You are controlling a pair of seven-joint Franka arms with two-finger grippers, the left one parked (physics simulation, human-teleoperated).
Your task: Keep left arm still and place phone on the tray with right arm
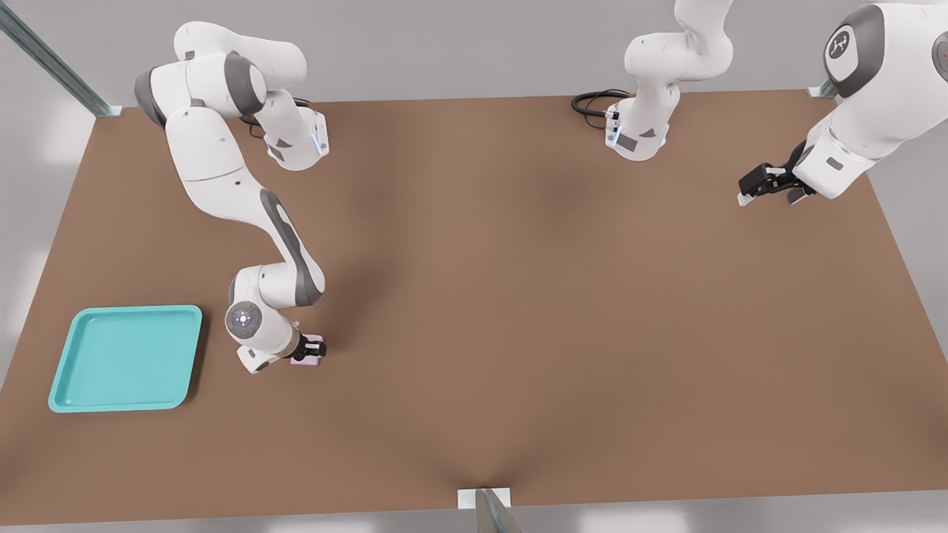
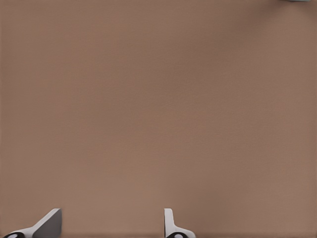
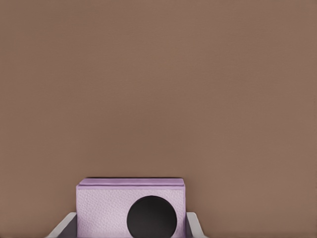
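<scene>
The pale-pink phone (image 1: 311, 351) sits low at the brown table, to the front view's right of the turquoise tray (image 1: 74, 385) and about a tray's width from its rim. My gripper (image 1: 305, 346) on the right arm is down at the phone and shut on it. In the right wrist view the phone (image 3: 106, 208) shows one black round lens, and a grey finger (image 3: 65, 226) presses each of its two sides, with the gripper (image 3: 131, 225) straddling it. I cannot tell whether the phone rests on the table or hangs just above it. Nothing lies in the tray.
The brown table (image 1: 518, 311) stretches wide to the front view's right. Two arm bases (image 1: 637, 133) stand at the back edge, with a black cable (image 1: 592, 100) beside one. A metal bracket (image 1: 485, 500) sits at the near edge.
</scene>
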